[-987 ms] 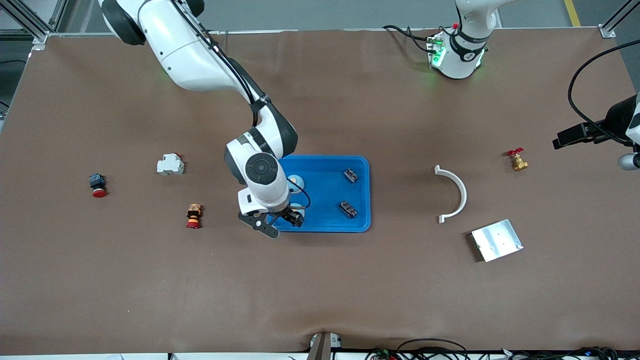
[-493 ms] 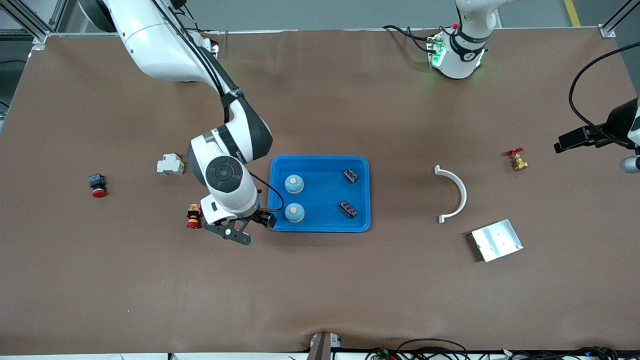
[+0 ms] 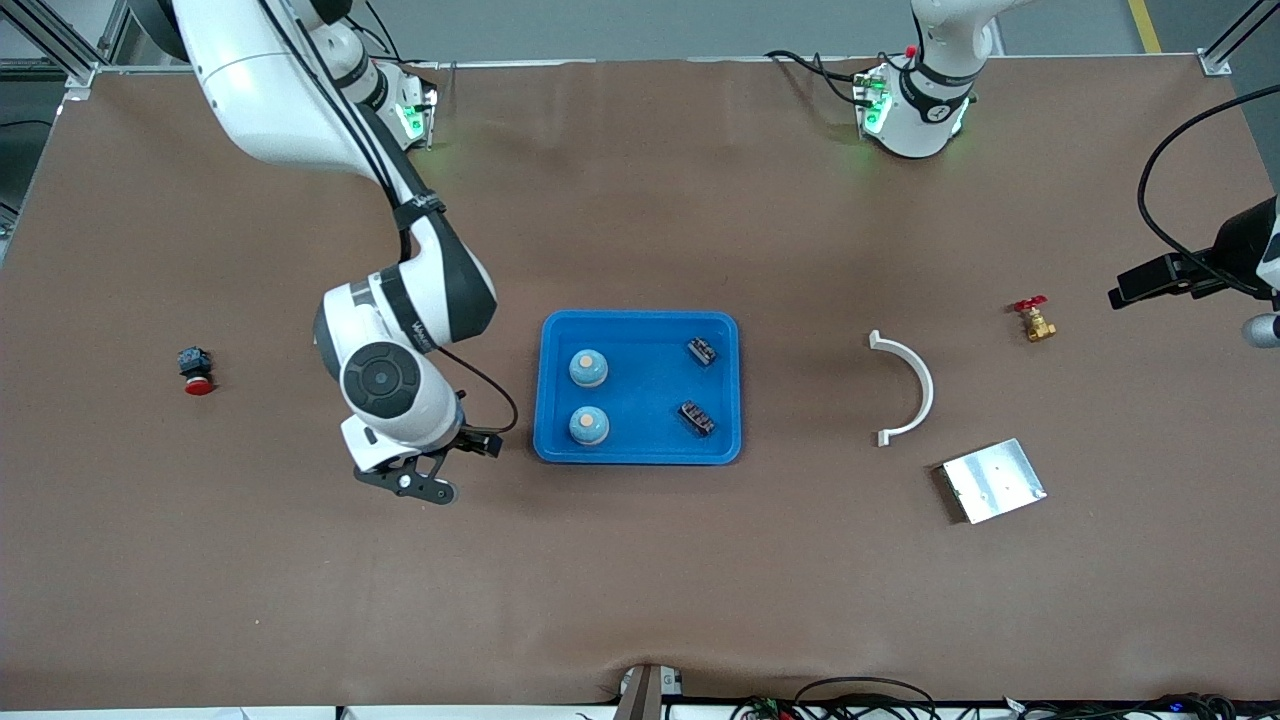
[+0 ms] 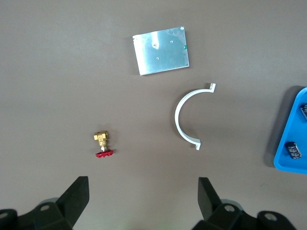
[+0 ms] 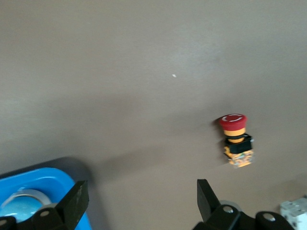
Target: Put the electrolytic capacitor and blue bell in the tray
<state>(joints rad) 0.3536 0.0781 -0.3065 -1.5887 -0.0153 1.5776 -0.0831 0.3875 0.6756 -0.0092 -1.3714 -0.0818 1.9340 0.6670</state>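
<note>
Seemingly done: both blue bells (image 3: 588,368) and capacitors (image 3: 697,417) lie in the tray (image 3: 640,452). Right gripper (image 3: 440,470) is spread empty beside the tray; its corner could be clipped. Left gripper (image 4: 144,199), parked over the valve (image 4: 102,144), is spread too.

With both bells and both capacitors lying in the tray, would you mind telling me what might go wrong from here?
1. The right gripper, open and empty, hangs low beside the tray; a careless swing might clip the rim and shake the blue bells.
2. The red-capped push button lies close under that arm; a low sweep could knock it over.
3. The left gripper, open and waiting over the brass valve, looks harmless unless it descends.
</note>
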